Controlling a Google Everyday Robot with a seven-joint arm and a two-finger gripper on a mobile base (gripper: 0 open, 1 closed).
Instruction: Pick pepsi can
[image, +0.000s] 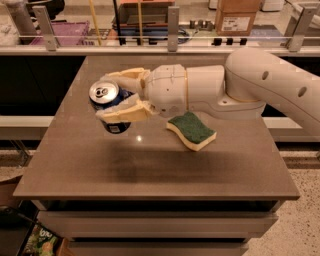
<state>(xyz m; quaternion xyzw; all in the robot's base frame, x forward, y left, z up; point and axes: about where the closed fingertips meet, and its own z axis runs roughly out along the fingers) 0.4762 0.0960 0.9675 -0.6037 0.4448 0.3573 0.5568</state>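
Note:
The pepsi can (109, 106), blue with a silver top and pull tab, is held in the air above the left part of the brown table (150, 165). My gripper (112, 96) is shut on it, with one cream finger (125, 76) behind the can and the other across its front. The white arm reaches in from the right. The can's shadow lies on the table below it.
A green and yellow sponge (191, 130) lies on the table just right of the gripper, under the arm. A railing with posts (173, 22) runs along the far edge. Boxes (238, 15) and clutter stand beyond it. The table's front edge drops to drawers.

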